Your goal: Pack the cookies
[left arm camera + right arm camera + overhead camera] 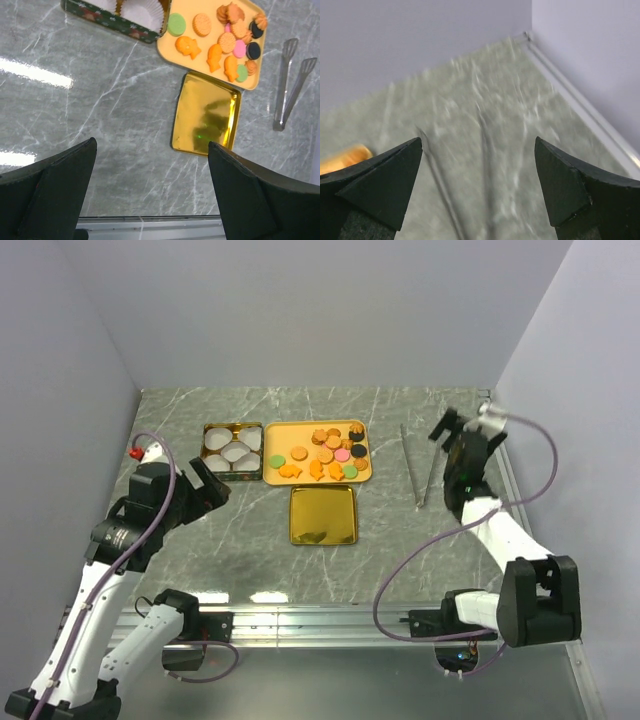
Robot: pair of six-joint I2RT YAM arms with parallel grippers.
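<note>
The cookies (325,453), small orange, green, pink and dark biscuits, lie on an orange tray (290,430) at mid-table. In the left wrist view the cookies (220,42) spread over the tray (167,47) at the top. My left gripper (212,490) hovers left of and nearer than the tray, open (151,142) with only bare table between its fingers. My right gripper (465,432) hangs at the far right, open (478,140) and empty, above a pair of metal tongs (418,465), which look blurred in its own view (487,150).
A dark tin (232,450) holding white paper cups stands just left of the tray. A gold lid (322,514) lies in front of the tray. Walls close in the table at the left, back and right, and a metal rail runs along the near edge.
</note>
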